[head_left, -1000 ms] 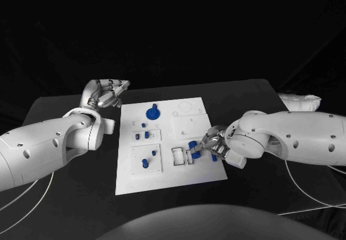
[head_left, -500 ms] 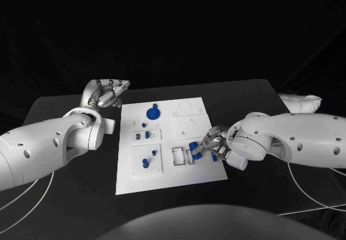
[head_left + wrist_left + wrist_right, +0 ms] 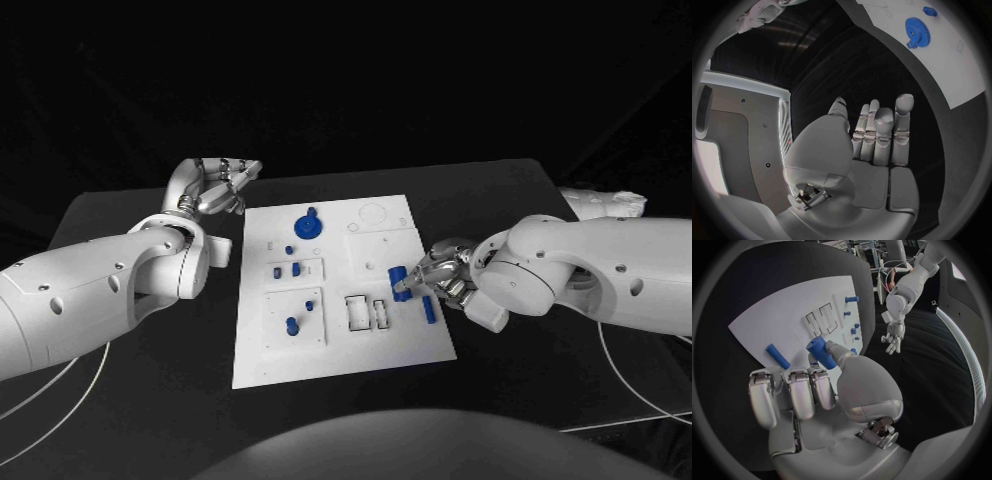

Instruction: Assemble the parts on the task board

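— Right hand?
— It pinches a blue peg above the task board's right edge, beside another blue peg.
— Left hand?
— Fingers apart, holding nothing, off the board's far-left corner.

The white task board lies flat in the middle of the black table. A blue gear sits near its far edge, and small blue pegs stand in the raised blocks on its left half. Near its right edge, beside two rectangular slots, a loose blue bar lies flat. The right hand pinches a blue cylinder, tilted above the board.
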`<state>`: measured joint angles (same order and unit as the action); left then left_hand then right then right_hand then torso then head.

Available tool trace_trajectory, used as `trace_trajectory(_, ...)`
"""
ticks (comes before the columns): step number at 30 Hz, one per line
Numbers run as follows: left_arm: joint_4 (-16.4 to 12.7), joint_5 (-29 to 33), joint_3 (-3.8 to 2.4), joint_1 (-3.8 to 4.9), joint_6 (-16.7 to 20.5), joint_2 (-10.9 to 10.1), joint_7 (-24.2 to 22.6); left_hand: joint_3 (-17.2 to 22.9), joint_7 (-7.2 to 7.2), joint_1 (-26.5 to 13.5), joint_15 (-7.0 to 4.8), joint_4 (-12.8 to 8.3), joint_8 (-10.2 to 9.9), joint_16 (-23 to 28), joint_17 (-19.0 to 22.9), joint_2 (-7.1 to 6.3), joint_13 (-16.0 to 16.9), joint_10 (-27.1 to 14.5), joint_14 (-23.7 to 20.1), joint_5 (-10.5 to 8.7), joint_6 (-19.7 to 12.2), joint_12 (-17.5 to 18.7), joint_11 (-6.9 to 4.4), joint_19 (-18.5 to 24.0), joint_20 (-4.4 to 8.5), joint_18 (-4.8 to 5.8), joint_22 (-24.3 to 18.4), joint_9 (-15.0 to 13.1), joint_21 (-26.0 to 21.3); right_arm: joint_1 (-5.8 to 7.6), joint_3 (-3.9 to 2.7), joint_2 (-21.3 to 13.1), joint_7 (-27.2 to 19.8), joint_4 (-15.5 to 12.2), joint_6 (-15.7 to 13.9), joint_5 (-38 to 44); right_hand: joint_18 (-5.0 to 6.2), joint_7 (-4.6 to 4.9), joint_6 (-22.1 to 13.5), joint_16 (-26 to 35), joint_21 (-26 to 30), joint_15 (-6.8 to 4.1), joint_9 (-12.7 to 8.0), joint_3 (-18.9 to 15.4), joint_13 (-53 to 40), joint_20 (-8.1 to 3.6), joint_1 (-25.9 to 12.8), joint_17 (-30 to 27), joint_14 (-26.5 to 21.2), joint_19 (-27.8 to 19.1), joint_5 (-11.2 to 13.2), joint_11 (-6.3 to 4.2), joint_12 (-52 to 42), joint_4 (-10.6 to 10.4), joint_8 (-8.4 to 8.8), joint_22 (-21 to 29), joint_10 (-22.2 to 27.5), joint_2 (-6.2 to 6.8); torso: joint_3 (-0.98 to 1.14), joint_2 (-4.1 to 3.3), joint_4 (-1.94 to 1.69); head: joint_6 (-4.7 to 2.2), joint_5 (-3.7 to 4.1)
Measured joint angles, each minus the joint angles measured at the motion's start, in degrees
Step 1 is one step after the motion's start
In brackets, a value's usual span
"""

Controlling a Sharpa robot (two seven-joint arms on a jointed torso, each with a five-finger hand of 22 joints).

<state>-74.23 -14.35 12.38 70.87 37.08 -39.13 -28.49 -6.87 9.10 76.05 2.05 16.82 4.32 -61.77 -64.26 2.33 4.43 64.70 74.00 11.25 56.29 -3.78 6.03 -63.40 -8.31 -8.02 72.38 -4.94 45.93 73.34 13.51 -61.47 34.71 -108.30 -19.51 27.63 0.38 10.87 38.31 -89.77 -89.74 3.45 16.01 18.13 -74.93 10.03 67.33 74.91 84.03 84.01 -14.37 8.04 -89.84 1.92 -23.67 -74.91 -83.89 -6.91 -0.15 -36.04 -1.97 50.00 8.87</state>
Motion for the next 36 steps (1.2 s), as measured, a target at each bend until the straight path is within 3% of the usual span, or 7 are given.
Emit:
trace_trajectory(7, 0.01, 0.00, 0.00, 0.00, -0.01, 0.02, 0.01, 0.00, 0.00, 0.00, 0.00, 0.00, 0.00, 0.00, 0.00, 0.00, 0.00, 0.00, 0.00, 0.00, 0.00, 0.00, 0.00, 0.00, 0.00, 0.00, 0.00, 0.00, 0.00, 0.42, 0.02, -0.12, -1.03, -0.81, -0.02, -3.98, 0.00, 0.50, 0.50, 0.00, 0.00, 0.00, 0.00, -0.08, 0.00, 0.00, 0.07, 0.00, 0.00, 0.00, 0.20, 0.00, 0.00, -0.07, -0.01, 0.00, 0.00, 0.07, -0.03, 0.01, 0.01, 0.00, -0.03)
trace_trajectory(17, 0.01, -0.01, 0.00, 0.00, -0.03, 0.04, 0.02, -0.10, 0.00, 0.00, 0.00, -0.10, 0.00, 0.00, 0.03, 0.00, 0.00, 0.00, 0.00, 0.00, 0.00, 0.00, 0.00, 0.00, 0.00, 0.00, 0.00, 0.01, 0.00, 0.46, 0.04, 1.42, -1.53, -1.10, 1.82, -8.88, 0.00, 0.50, 0.50, 0.00, 0.00, 0.00, 0.00, -0.52, 0.01, -0.41, 0.07, 0.00, 0.00, -0.01, 0.46, 0.00, 0.00, -0.53, 0.31, -0.04, 0.00, 0.07, -0.03, 0.04, 0.01, 0.00, -0.21)
trace_trajectory(36, 0.08, -0.03, 0.01, 0.00, -0.17, 0.01, 0.04, -0.16, 0.00, 0.00, 0.00, -0.16, 0.00, 0.00, 0.08, 0.00, 0.03, 0.00, 0.00, 0.00, 0.00, 0.00, 0.00, 0.00, 0.00, 0.00, 0.00, 0.01, 0.00, -1.14, 0.04, 7.39, -0.81, 3.34, 5.57, -13.84, 0.00, 0.49, 0.50, 0.00, 0.00, 0.01, -0.38, -1.12, 0.02, -0.41, 0.74, 0.04, 0.00, 0.00, 1.65, 0.00, 0.00, -1.80, 1.37, -0.03, 0.00, -0.30, -0.02, -0.01, 0.02, 0.00, -0.40)
